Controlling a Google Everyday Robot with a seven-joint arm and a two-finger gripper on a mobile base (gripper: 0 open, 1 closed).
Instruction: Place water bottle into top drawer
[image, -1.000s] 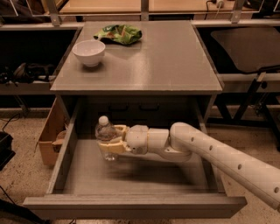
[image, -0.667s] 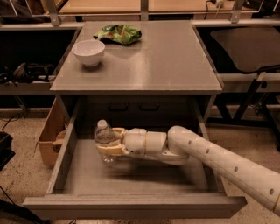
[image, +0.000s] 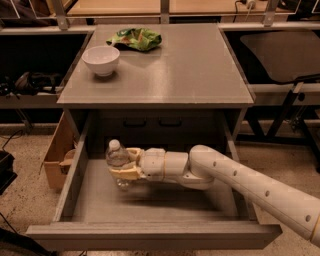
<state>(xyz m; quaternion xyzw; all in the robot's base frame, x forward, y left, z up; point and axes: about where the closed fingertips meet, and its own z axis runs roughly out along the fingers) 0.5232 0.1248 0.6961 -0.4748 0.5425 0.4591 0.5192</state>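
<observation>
The water bottle (image: 117, 156), clear with a white cap, stands upright inside the open top drawer (image: 150, 236), at its left middle, its base at or just above the grey floor. My gripper (image: 123, 164) reaches in from the right on a white arm and is opening around the bottle's body, one finger behind it and one in front. The drawer is pulled fully out from the grey cabinet (image: 165, 75).
A white bowl (image: 101, 60) and a green snack bag (image: 136, 38) sit on the cabinet top at the back left. A brown cardboard box (image: 56, 156) stands on the floor left of the drawer. Dark chairs and shelving flank the cabinet.
The gripper and bottle have shifted slightly left and lower in the drawer. Nothing else has moved.
</observation>
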